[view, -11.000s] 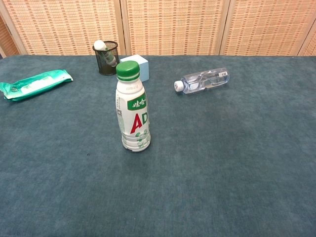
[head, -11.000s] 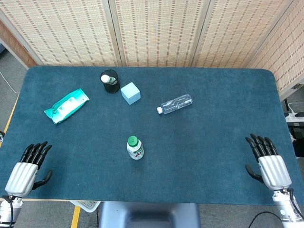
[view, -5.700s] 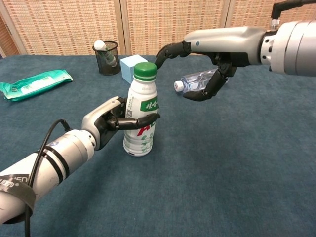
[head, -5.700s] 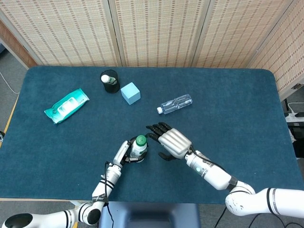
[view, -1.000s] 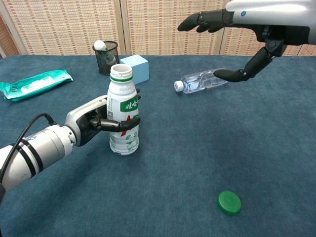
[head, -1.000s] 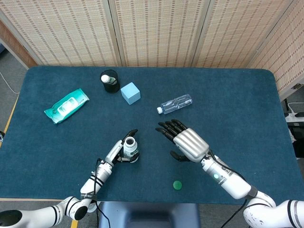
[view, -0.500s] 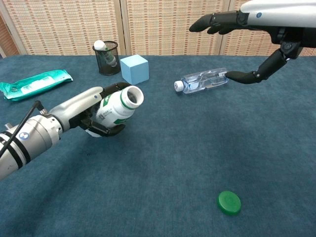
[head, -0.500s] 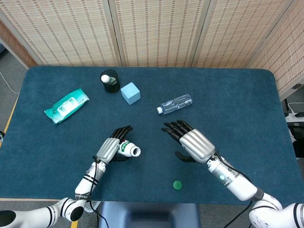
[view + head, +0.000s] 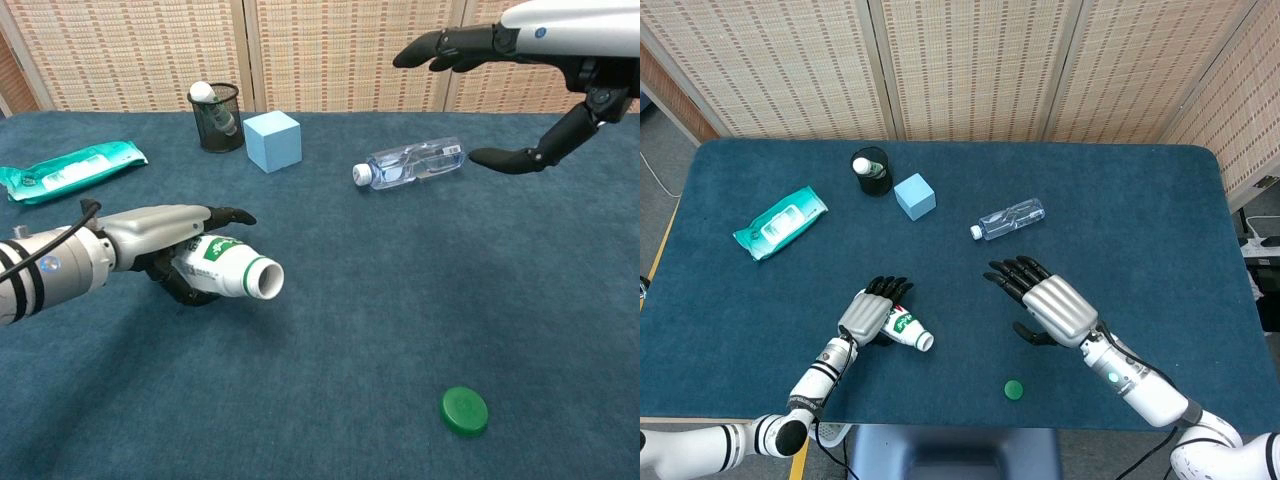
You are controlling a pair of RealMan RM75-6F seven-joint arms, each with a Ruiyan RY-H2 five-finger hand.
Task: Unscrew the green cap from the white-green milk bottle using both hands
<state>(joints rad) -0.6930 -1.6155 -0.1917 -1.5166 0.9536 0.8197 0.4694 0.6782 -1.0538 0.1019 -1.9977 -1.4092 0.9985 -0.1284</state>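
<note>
- Green cap (image 9: 464, 411) lies off on the counter (image 9: 400, 300), well apart from its bottle.
- Milk bottle (image 9: 228, 272) lies tipped, mouth open, under the left hand (image 9: 165, 245), which cups it.
- Right hand (image 9: 1055, 310) hovers spread and empty; unscrewing looks complete.

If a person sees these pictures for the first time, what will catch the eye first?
Probably the uncapped milk bottle, lying on its side near the table's front edge with the left hand on it and its open mouth pointing to the right. Next comes the green cap, lying alone on the table to the right, and the right hand hovering open, holding nothing.
</note>
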